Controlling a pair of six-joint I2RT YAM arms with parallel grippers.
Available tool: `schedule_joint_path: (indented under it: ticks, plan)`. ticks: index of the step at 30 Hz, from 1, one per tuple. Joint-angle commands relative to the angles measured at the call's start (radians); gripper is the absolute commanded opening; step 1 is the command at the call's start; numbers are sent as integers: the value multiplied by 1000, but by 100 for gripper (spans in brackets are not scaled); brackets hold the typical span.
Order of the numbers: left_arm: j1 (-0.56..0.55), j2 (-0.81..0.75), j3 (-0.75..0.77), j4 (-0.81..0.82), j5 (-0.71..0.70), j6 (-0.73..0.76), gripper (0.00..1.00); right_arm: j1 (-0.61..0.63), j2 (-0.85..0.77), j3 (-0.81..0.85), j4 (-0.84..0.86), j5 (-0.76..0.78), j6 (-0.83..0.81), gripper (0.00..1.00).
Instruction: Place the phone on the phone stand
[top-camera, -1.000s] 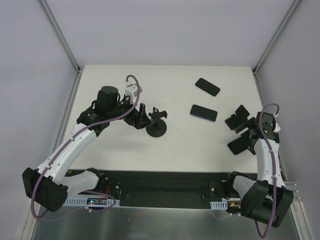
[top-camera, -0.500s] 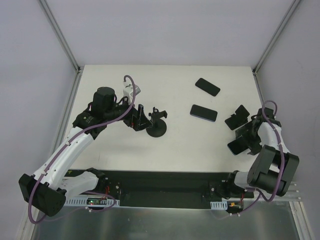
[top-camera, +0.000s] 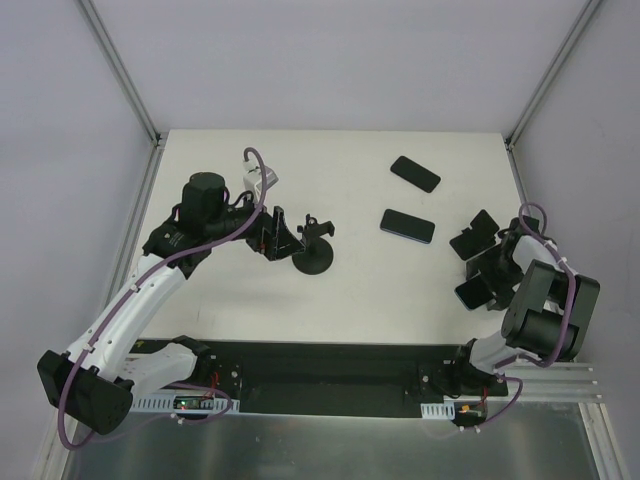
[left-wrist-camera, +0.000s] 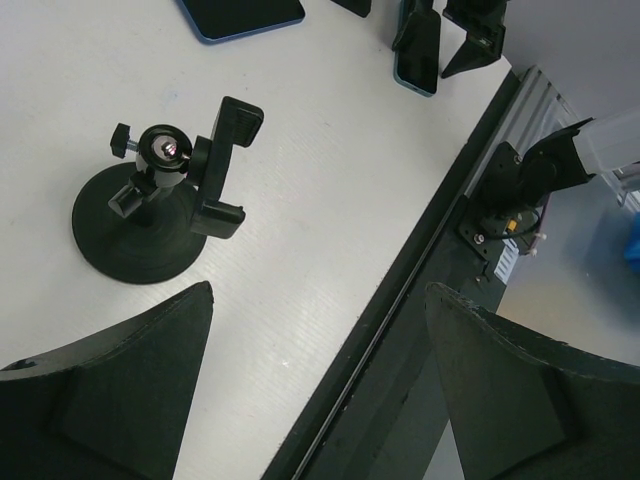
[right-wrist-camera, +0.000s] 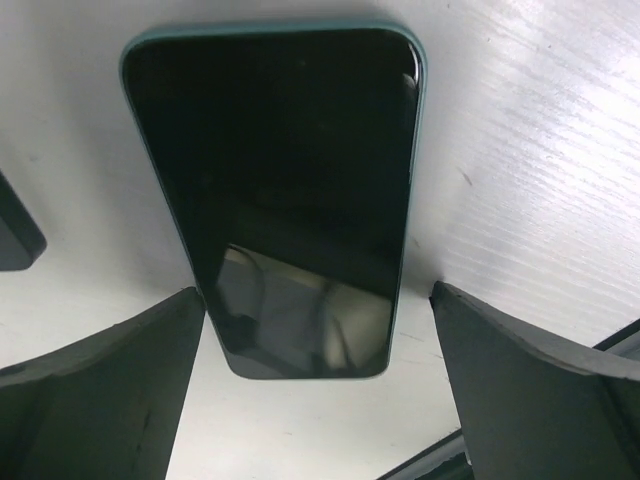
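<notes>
Evidently the reach for the phone is in hand: the right tool (right-wrist-camera: 315, 300), spread wide and holding nothing, hovers over the teal-cased phone (right-wrist-camera: 280, 190), which lies flat on the tabletop (right-wrist-camera: 520, 130), well apart from the phone stand (left-wrist-camera: 160, 215). The left tool (left-wrist-camera: 315, 320), wide open and empty, hangs beside that stand. The next move calls for descending and pinching the phone's long edges.

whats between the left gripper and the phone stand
Bare table only; the left wrist view shows nothing between the open left gripper and the stand.
</notes>
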Motion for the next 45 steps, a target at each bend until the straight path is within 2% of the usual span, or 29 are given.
schedule_joint_path:
  ticks: [1, 7, 15, 17, 19, 24, 25, 28, 30, 32, 34, 37, 43, 45]
  plan:
    - [11, -22, 13, 41, 40, -14, 85, -1, 40, 30, 19, -7, 46, 99]
    - [22, -7, 8, 49, 43, -20, 85, 4, 38, -30, 47, 1, 96, 97]
    - [23, 4, 7, 49, 37, -20, 85, 8, 15, -83, 97, -43, 122, 76]
    - [23, 6, 5, 49, 35, -17, 85, 8, 15, -102, 134, -102, 136, 56]
    - [23, 9, 1, 49, 22, -13, 85, 8, 8, -135, 177, -170, 164, 45]
    - [23, 27, -4, 49, 8, -13, 85, 13, -56, -200, 235, -200, 184, 33]
    - [23, 29, -4, 49, 8, -11, 85, 14, -75, -221, 238, -198, 187, 27]
    - [23, 38, -4, 49, 6, -10, 85, 34, -168, -266, 238, -192, 182, 16]
    - [23, 36, -4, 49, 11, -7, 85, 76, -256, -289, 237, -171, 179, 13]
    - [23, 35, -7, 49, -1, 3, 84, 126, -343, -312, 223, -152, 172, 5]
    - [23, 35, -10, 49, -24, 9, 85, 168, -394, -326, 232, -122, 158, 1]
    - [23, 29, -15, 49, -44, 16, 84, 247, -465, -338, 251, -76, 124, 1]
    - [23, 6, -21, 55, -95, 44, 85, 364, -528, -362, 330, -145, 83, 1]
    - [23, -7, -31, 76, -109, 43, 84, 438, -564, -375, 356, -138, 87, 1]
